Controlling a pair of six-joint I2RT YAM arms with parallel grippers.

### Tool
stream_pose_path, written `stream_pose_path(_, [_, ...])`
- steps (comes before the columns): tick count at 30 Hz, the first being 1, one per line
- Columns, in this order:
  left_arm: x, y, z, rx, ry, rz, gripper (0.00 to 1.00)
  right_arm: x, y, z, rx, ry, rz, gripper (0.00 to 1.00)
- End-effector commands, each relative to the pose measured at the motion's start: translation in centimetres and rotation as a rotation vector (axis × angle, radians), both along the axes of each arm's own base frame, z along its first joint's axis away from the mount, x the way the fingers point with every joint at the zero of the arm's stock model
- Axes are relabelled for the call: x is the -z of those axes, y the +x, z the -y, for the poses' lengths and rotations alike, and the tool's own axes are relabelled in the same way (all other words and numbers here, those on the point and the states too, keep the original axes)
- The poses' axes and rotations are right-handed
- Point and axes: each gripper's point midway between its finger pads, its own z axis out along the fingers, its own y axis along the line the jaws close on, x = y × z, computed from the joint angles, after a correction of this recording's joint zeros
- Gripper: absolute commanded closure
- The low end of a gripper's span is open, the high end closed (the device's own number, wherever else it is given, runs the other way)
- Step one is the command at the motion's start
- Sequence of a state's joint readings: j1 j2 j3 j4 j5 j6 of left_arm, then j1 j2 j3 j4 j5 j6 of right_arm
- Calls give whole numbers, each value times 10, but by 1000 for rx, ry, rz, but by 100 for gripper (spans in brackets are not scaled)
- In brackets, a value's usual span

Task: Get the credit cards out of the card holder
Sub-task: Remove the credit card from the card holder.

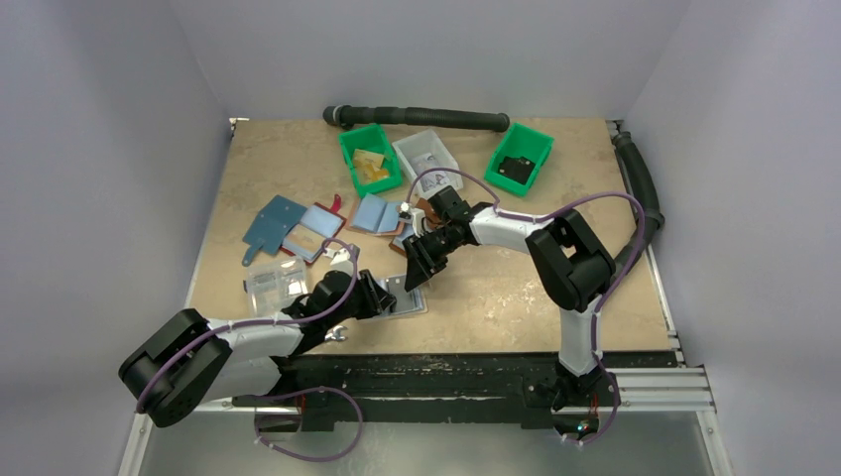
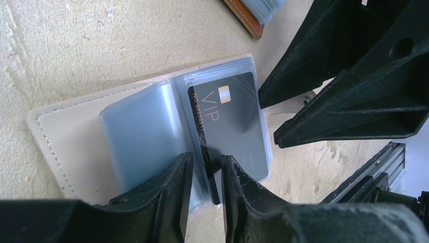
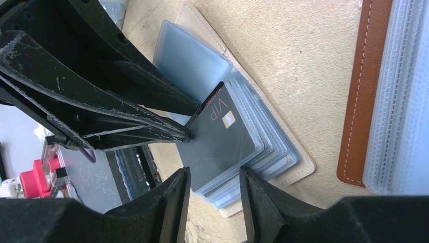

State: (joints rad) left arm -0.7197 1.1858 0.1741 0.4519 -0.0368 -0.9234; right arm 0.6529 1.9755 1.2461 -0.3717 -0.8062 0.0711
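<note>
Part open, the left claw (image 2: 206, 162) straddles an edge of the dark grey card (image 2: 232, 126) and its clear sleeve (image 2: 217, 75). The right claw (image 3: 215, 174) stands part open astride the sleeve stack (image 3: 275, 154), gripping nothing. On the desk (image 2: 76, 45), near its front edge, lies the opened card holder (image 2: 60, 136), the card among its sleeves.
</note>
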Motion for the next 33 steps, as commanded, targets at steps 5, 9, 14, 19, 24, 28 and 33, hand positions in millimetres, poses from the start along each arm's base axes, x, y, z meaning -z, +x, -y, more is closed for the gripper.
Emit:
stream_pose_path(5, [11,-5,-8,-3,25,-27,69,-11,7,-6,-4,21,44,51])
stream_pose_path(9, [11,-5,-6,3,22,-27,69,-9,5,-7,-2,17,31,51])
stream_pose_path(14, [10,-5,-6,5,18,-24,69,-8,5,-8,5,17,22,55])
stream_pose_path(19, [7,-5,-3,14,7,-20,69,-11,1,-11,-6,31,11,59])
stream_pose_path(24, [5,-3,-1,20,-4,-6,68,-12,-5,-15,-22,43,-5,63])
stream_pose_path(28, [0,-6,6,55,-33,-1,67,-11,-7,-17,-26,43,-17,65])
stream_pose_path(33, [-1,-8,10,79,-56,1,67,-11,-6,-19,-16,48,-26,69])
